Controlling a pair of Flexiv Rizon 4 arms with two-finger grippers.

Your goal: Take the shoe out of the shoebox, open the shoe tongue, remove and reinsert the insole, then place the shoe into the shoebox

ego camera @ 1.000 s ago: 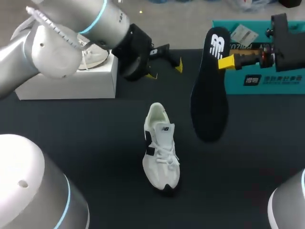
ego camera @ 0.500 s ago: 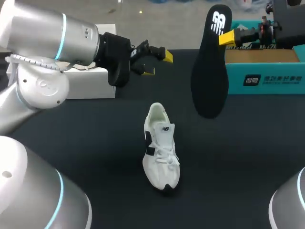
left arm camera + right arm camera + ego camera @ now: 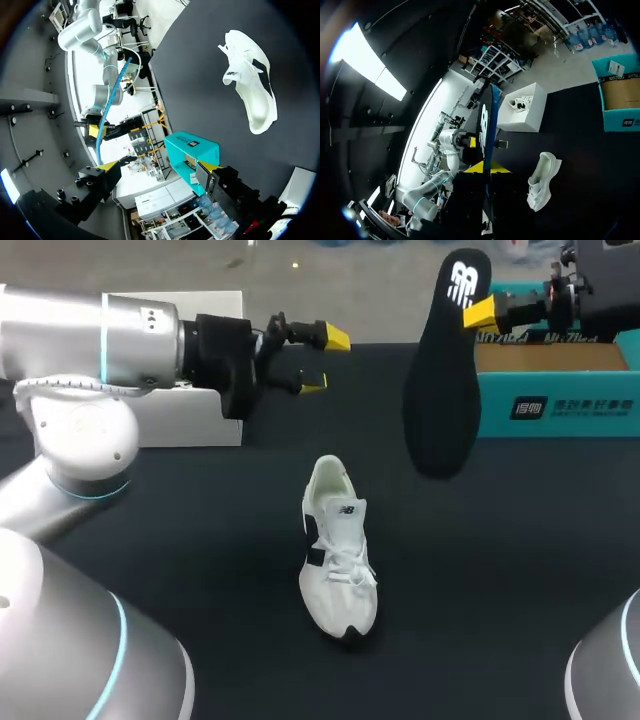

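Right jaws: closed on the black insole (image 3: 440,380), pinching it just below its white-logo end. The insole hangs long-end down beside the left end of the shoebox (image 3: 560,405). In the right wrist view the insole (image 3: 486,135) shows edge-on, rising straight out from between the two yellow tips.

Left jaws: open, yellow fingertips (image 3: 336,337) spread well apart, nothing between them. They are held over the far left part of the table (image 3: 200,540), just beside the white box (image 3: 190,420). The left wrist view shows the same, with a tip (image 3: 107,165) on either side and a bare gap between.

Shoe (image 3: 338,550): a white trainer with black side patches, standing on its sole near the middle of the black table, toe toward the near edge, laces tied. It is well apart from both jaws and from the insole. It also shows in both wrist views (image 3: 250,85) (image 3: 541,181).

Shoebox: teal, open-topped, on the far right of the table (image 3: 192,150) (image 3: 620,112); brown inside.

White box, right wrist view (image 3: 530,117): a second white shoe (image 3: 522,103) sits inside it.
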